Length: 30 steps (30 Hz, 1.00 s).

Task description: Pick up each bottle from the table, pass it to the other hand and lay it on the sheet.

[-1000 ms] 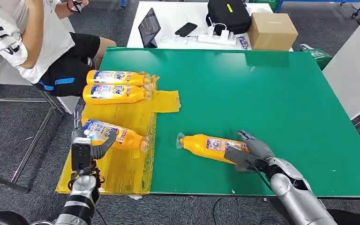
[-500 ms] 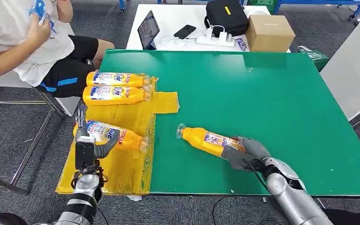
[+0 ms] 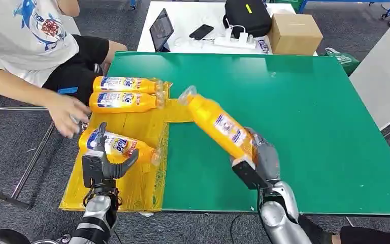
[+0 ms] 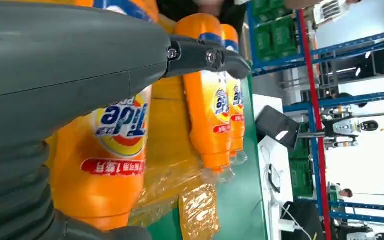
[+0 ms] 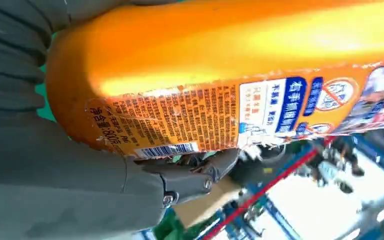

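My right hand (image 3: 258, 158) grips the base of an orange bottle (image 3: 216, 122) and holds it above the green table (image 3: 304, 101), tilted with its clear cap toward the yellow sheet (image 3: 132, 185). In the right wrist view the bottle (image 5: 230, 65) lies across my right hand (image 5: 80, 200), with its barcode label showing. My left hand (image 3: 103, 163) is open over the near part of the sheet, its fingers apart just short of a third bottle (image 3: 119, 145) lying there. Two more bottles (image 3: 127, 84) (image 3: 124, 101) lie side by side at the sheet's far end. The left wrist view shows the Tide-labelled bottle (image 4: 115, 150) close under my left hand (image 4: 70, 65).
A seated person at the left reaches a hand (image 3: 67, 114) toward the sheet's left edge, close to the third bottle. A white table behind holds a tablet (image 3: 161, 30), a phone, a black bag (image 3: 246, 15) and a cardboard box (image 3: 294, 33).
My right hand closed on the bottle, lifted it off the table and swung its cap up toward the sheet. The person's hand came in toward the sheet. My left hand moved slightly nearer.
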{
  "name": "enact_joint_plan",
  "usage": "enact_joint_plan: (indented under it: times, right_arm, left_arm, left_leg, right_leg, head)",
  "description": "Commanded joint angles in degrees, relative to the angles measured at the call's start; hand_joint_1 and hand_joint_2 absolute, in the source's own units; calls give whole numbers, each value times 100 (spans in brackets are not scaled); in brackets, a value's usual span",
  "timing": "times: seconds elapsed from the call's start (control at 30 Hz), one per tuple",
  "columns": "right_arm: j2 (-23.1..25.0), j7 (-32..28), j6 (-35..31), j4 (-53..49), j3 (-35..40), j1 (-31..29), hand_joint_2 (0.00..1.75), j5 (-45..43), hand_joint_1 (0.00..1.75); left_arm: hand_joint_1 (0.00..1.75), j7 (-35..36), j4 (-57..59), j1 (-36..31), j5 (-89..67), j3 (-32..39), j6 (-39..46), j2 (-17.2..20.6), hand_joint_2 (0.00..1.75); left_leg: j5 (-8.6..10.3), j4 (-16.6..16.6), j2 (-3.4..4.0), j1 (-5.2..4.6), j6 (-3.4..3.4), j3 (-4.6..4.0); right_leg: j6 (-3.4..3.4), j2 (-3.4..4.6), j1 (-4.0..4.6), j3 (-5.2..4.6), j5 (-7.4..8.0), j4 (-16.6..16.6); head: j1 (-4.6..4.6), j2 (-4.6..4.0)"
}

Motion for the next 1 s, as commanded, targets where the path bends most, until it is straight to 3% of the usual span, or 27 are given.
enact_joint_plan:
  times: [0.03, 0.2, 0.23, 0.3, 0.43, 0.53, 0.6, 0.63, 0.73, 0.9, 1.0]
  right_arm:
    - [381, -14, -13, -348, -462, 108, 175, -25, 175]
    - [381, -14, -13, -348, -462, 108, 175, -25, 175]
    - [649, -720, -844, -482, -724, 144, 175, -126, 175]
    - [862, -1094, -1462, -1080, -905, 276, 175, -277, 175]
    - [1731, -2136, -1598, -1902, -1900, 535, 175, -292, 175]
    - [1873, -2136, -1598, -2320, -2104, 583, 175, -220, 175]
    - [1766, -2136, -1598, -2153, -2009, 575, 175, -292, 175]
    - [1353, -2136, -1324, -1348, -1454, 622, 175, -210, 169]
    - [1140, -2136, -1598, -773, -764, 581, 175, -215, 175]
    - [1311, -2136, -1598, -76, -90, 527, 175, 325, 175]
    - [1321, -2136, -1598, 270, 248, 448, 175, 195, 175]
  left_arm:
    - [0, 57, 30, -43, 49, -67, -32, -3, 175]
    - [0, 57, 30, -43, 49, -67, -32, -3, 175]
    - [0, 284, 20, -27, 376, -56, -397, -38, 175]
    - [0, 537, 38, -8, 766, -182, -837, -83, 175]
    - [0, 975, 44, -19, 1663, -570, -1781, -67, 175]
    - [0, 1136, -67, 12, 2171, -810, -2227, 28, 175]
    - [0, 1207, -147, 58, 2389, -856, -2476, 57, 175]
    - [0, 1477, -272, 163, 3467, -1088, -3912, 297, 175]
    - [0, 1532, -395, 303, 3903, -1432, -4563, 572, 175]
    - [0, 1453, -13, 115, 4180, -1916, -4977, 689, 175]
    - [0, 1403, 131, 11, 4276, -2014, -5066, 710, 175]
  left_leg:
    - [-8, 1, 0, 0, 0, 6]
    - [-7, -1, -3, -10, -3, -4]
    - [-6, 0, -1, -9, -2, -9]
    - [-7, 2, -1, -11, -3, -11]
    - [-9, 6, -17, -12, -4, -17]
    - [-15, 11, -16, -8, -3, -9]
    - [-11, 6, -13, -8, -3, -9]
    - [-5, 1, -11, -8, -1, -17]
    - [-13, -14, 23, 0, -2, 20]
    - [-10, -12, 14, -5, -5, 2]
    - [-10, -14, 7, -1, -6, 11]
  right_leg:
    - [-4, -8, 2, 11, -6, -3]
    - [-7, -11, -8, 0, -5, -5]
    - [-6, -8, -7, -5, -3, -5]
    - [-7, -9, -9, -10, -6, 0]
    - [-8, -26, -10, -14, -14, 8]
    - [-10, -28, -6, -7, -19, 10]
    - [-8, -25, -6, -7, -14, 4]
    - [-4, -20, -7, -14, -7, -3]
    - [-8, 12, 3, 20, 0, -28]
    - [-10, 4, -4, 2, -3, -14]
    - [-14, -6, 2, 13, -5, -18]
  head:
    - [0, 0]
    - [0, 0]
    - [2, 0]
    - [0, 0]
    - [-2, 0]
    - [0, 0]
    - [-2, 0]
    - [0, 0]
    - [2, 0]
    - [2, 0]
    - [0, 0]
